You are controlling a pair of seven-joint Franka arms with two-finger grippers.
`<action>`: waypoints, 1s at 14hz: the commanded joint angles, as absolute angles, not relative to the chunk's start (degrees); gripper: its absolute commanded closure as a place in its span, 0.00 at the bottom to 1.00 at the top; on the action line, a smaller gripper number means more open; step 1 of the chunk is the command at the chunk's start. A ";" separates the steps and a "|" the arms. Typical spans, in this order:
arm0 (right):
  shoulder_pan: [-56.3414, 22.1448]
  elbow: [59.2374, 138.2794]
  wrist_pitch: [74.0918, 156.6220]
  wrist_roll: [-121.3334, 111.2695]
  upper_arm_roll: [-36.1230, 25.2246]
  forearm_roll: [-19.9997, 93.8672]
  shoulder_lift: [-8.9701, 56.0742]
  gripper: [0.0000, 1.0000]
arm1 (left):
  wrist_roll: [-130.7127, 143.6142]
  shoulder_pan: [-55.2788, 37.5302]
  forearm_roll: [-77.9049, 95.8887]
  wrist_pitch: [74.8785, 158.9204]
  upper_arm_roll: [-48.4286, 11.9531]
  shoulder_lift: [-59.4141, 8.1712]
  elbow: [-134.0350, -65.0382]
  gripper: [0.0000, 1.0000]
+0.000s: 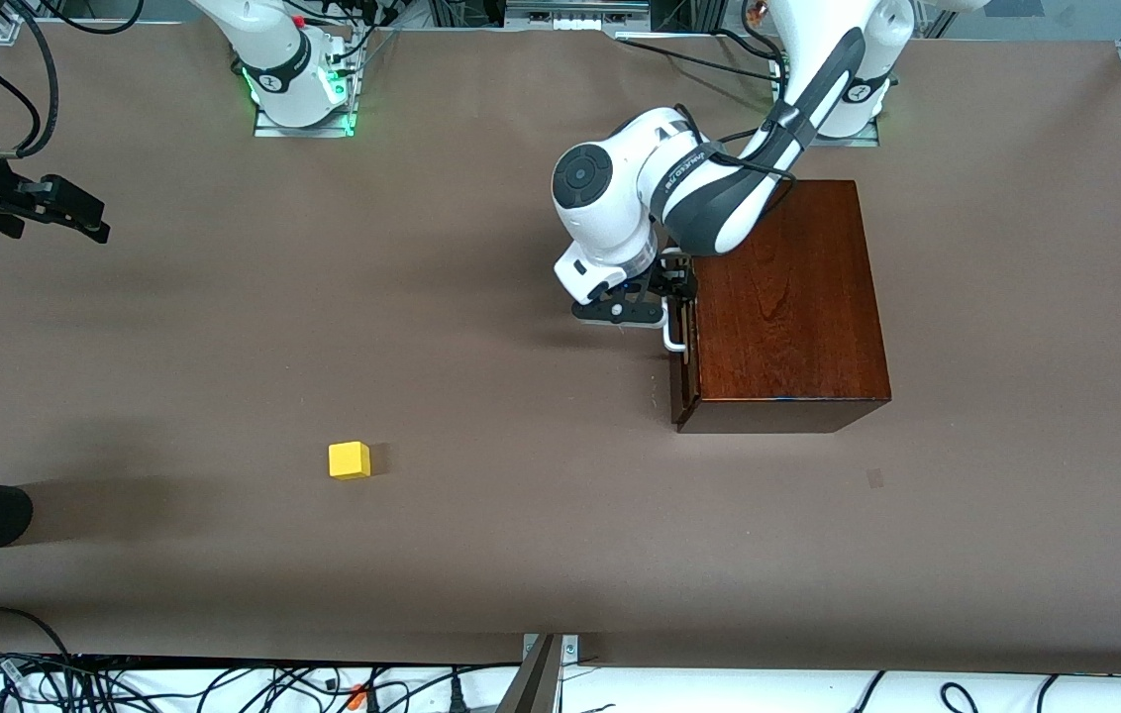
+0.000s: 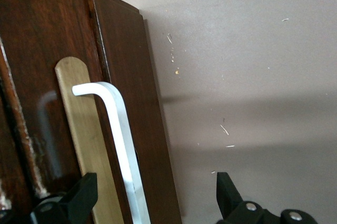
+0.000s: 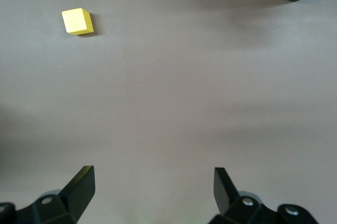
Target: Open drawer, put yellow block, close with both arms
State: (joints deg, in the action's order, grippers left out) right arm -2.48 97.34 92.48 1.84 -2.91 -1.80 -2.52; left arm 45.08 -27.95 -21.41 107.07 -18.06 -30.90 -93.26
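the left gripper [image 2: 152, 197] stands wide around the white handle [image 2: 118, 145] of the shut drawer [image 1: 684, 347]; closing off-centre could let it slip. the right gripper [image 3: 152, 192], also wide, waits over bare table. the block [image 1: 350, 460] lies well apart from the box [image 1: 788, 297]. lettering on the left arm's sleeve is unreadable.

Shut drawer [image 1: 684, 342], yellow block [image 1: 350, 460] well apart

One yellow block [image 1: 350, 460], one wooden box [image 1: 788, 307] with one drawer [image 1: 683, 371] (a single white handle [image 1: 671, 337] on it), and two arms [image 1: 679, 188].
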 commanded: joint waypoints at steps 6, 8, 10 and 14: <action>-1.76 96.33 92.29 1.32 -2.37 -0.79 -2.29 0.00 | 48.77 -28.04 -25.05 111.44 -17.49 -31.11 -96.59 0.00; -1.76 96.33 92.29 1.23 -2.37 -0.79 -2.29 0.00 | 49.22 -28.04 -25.05 112.76 -17.49 -31.46 -97.03 0.00; -1.76 96.33 92.29 1.23 -2.37 -0.79 -2.29 0.00 | 51.23 -28.47 -25.05 113.73 -17.49 -32.08 -97.21 0.00; -1.76 96.33 92.29 1.14 -2.37 -0.79 -2.29 0.00 | 52.56 -28.74 -25.14 114.69 -17.49 -32.61 -97.21 0.00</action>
State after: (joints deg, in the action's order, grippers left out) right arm -2.48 97.34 92.56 1.81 -2.89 -1.80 -2.52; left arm 50.96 -28.30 -23.41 113.50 -17.89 -32.84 -96.48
